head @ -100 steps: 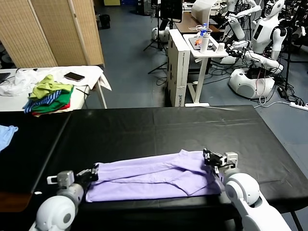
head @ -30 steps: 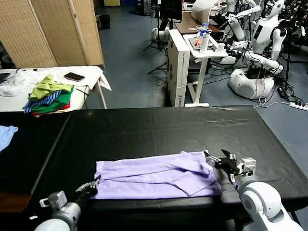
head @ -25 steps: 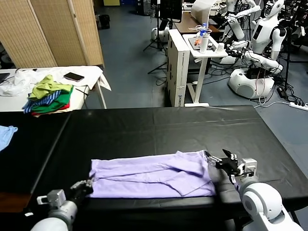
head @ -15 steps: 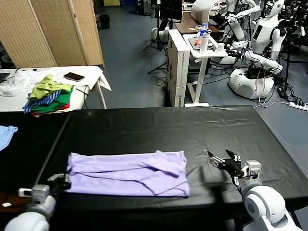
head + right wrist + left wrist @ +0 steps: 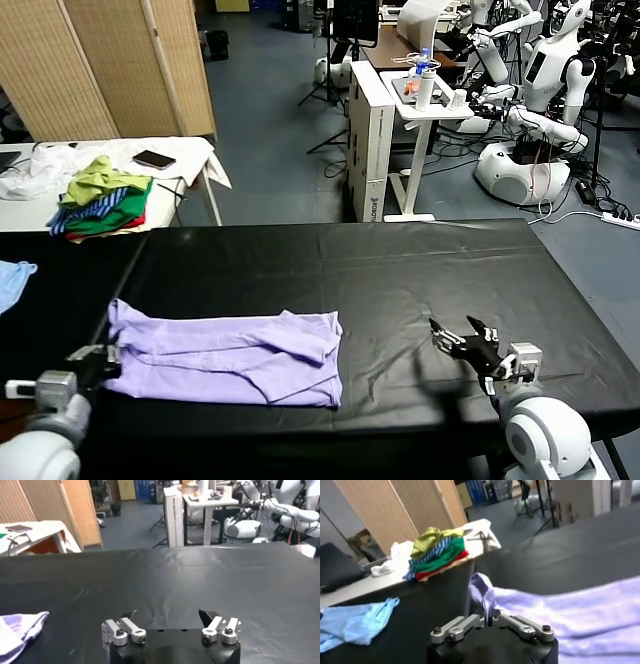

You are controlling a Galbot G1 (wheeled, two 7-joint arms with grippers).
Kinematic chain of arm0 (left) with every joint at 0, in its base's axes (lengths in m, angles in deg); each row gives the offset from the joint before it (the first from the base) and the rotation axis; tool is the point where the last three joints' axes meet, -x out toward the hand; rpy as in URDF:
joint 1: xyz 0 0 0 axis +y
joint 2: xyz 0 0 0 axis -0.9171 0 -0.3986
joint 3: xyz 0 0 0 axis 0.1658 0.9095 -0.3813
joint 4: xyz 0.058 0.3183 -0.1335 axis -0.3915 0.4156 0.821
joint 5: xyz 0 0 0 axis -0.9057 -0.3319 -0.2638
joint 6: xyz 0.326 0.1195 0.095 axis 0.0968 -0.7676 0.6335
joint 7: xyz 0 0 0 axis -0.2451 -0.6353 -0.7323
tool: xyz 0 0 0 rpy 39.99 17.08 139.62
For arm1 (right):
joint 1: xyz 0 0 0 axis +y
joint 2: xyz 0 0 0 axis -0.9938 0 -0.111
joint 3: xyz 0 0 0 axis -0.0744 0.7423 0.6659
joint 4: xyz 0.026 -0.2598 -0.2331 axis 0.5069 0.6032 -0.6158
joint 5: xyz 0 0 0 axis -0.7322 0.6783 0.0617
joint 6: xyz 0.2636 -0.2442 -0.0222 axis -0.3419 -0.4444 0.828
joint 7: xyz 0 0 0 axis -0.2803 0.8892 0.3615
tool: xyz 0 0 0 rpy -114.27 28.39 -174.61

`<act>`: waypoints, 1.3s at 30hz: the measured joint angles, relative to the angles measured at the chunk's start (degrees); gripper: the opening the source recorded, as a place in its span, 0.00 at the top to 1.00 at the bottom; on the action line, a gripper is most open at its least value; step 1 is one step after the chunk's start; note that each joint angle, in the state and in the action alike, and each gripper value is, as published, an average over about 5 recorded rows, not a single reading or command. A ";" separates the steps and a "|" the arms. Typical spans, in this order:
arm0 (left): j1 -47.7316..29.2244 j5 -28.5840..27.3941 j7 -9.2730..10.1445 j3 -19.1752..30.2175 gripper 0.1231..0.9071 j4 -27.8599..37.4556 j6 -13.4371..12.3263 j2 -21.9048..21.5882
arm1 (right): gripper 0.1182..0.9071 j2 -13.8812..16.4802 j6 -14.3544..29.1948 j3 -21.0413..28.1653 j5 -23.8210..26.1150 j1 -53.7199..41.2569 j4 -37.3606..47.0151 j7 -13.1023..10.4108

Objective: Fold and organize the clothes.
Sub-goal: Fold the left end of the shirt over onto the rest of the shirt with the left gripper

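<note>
T-shirt (image 5: 225, 345): pale lavender, folded lengthwise into a long band, lying flat on the black worktop (image 5: 400, 270) toward the robot's left and near the front edge; sleeve fold visible on top near the middle; the end nearest the left arm is lifted slightly off the surface. No printed graphic shows on the exposed side

Left gripper (image 5: 491, 622): at the front left corner of the worktop, fingers closed narrow on the T-shirt's left end, a pinch of cloth standing up between them in the left wrist view

Right gripper (image 5: 462, 340): low over bare worktop toward the front right, well apart from the T-shirt, fingers spread wide and holding nothing

Pile (image 5: 100, 200): green, yellow and striped garments on a white side table beyond the worktop's far left corner; a phone (image 5: 154, 158) beside it. Not part of the job

Blue cloth (image 5: 12, 280): at the far left edge, apart from the T-shirt

Progress, as judged: lengthwise folds appear done, giving a narrow band. Left to do: the crosswise fold or folds that shorten the band into a compact packet, then setting it in its final place. Only one end is held, but the left gripper can carry it over alone for a crosswise fold
</note>
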 joint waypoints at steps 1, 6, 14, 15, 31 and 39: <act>-0.24 1.59 0.73 1.21 0.93 -0.91 0.12 0.80 | 0.00 -0.20 0.01 -0.16 0.10 0.40 -0.05 0.01; -2.00 9.93 4.98 8.02 0.93 -5.61 0.99 4.20 | 0.00 -1.04 -0.07 -0.56 0.57 1.97 -0.30 -0.02; -5.48 19.23 8.58 18.37 0.93 -9.94 2.09 7.42 | 0.00 -2.21 -0.14 -0.27 2.00 2.96 -0.32 -0.08; -5.92 19.36 8.46 19.40 0.93 -10.02 2.11 7.72 | 0.00 -2.32 -0.16 -0.19 2.10 3.01 -0.34 -0.08; -11.57 17.07 5.44 26.57 0.93 -4.38 2.29 10.99 | 0.00 -2.63 0.49 0.32 2.77 3.39 -0.92 0.47; -13.00 16.71 4.75 28.00 0.93 -2.68 2.35 11.70 | 0.00 -2.70 0.44 0.51 3.07 3.32 -0.80 0.49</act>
